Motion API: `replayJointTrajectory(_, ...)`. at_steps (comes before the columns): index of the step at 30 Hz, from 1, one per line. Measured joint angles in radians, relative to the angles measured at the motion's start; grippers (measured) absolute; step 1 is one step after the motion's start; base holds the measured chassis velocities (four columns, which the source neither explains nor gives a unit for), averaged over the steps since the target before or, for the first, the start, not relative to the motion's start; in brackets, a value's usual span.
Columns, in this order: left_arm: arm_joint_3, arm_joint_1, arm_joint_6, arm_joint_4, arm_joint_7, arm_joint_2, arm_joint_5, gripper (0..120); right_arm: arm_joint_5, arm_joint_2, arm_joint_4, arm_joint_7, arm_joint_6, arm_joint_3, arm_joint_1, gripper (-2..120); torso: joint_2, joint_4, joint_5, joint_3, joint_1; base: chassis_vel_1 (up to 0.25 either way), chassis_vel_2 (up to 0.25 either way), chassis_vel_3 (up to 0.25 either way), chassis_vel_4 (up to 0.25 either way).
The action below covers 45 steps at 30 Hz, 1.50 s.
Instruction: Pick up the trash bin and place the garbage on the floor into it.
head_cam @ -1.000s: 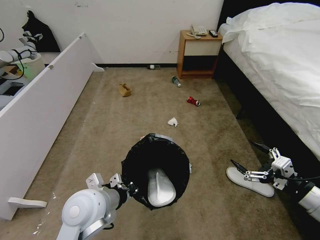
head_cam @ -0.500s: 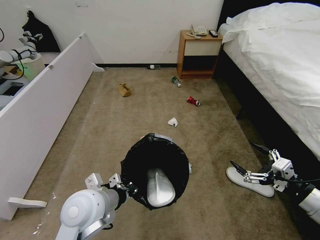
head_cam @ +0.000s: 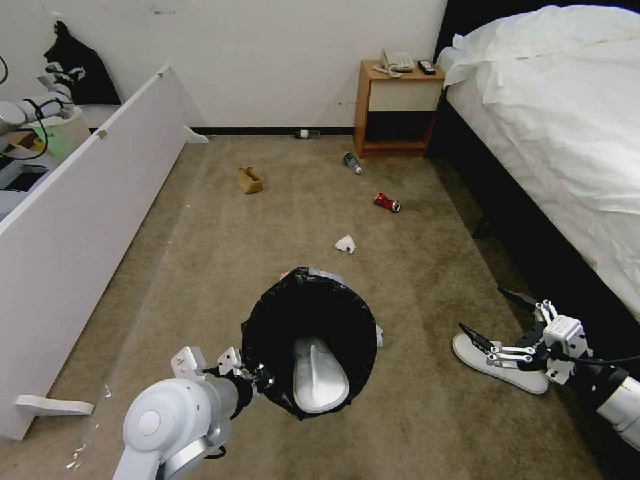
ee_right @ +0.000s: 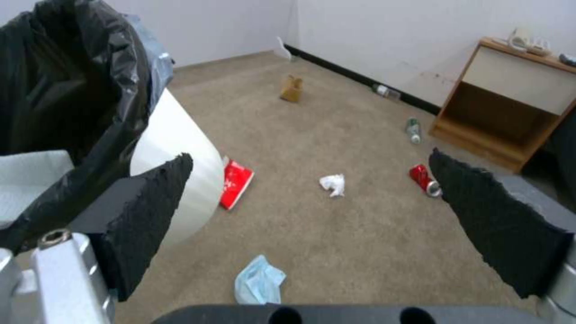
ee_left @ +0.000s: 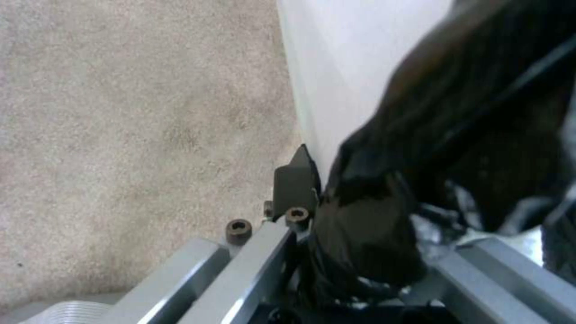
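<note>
The left tool (head_cam: 257, 378) pinches the trash bin (head_cam: 310, 340) rim at its 8 o'clock; the right tool (head_cam: 497, 327) gapes wide above a white slipper (head_cam: 500, 365).

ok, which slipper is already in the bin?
The one lying inside the trash bin, at, held up by the left claw. The other slipper lies on the floor by the open right claw.
</note>
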Motion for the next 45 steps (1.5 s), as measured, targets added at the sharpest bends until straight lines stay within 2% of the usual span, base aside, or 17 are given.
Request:
replayJointTrajectory(29, -0.001, 0.003, 0.0, 0.011, 0.023, -0.001, 0.03, 0, 0.005, 0.002, 0.003, -0.002, 0.021, -0.002, -0.002, 100, 0.0, 0.0, 0.0, 0.0, 0.0, -0.013, -0.016, 0.017, 0.012)
replayJointTrajectory(38, -0.001, 0.006, 0.0, 0.015, 0.033, -0.005, 0.046, 0, 0.032, 0.004, -0.012, -0.071, 0.012, 0.002, 0.006, 100, 0.0, 0.0, 0.0, 0.0, 0.0, 0.0, 0.0, 0.0, 0.0)
replayJointTrajectory(45, 0.0, 0.006, 0.0, 0.014, 0.033, -0.006, 0.048, 0, 0.038, 0.003, -0.012, -0.074, 0.009, 0.003, 0.005, 100, 0.0, -0.0001, 0.0001, 0.0, 0.0, -0.045, 0.036, 0.04, -0.04)
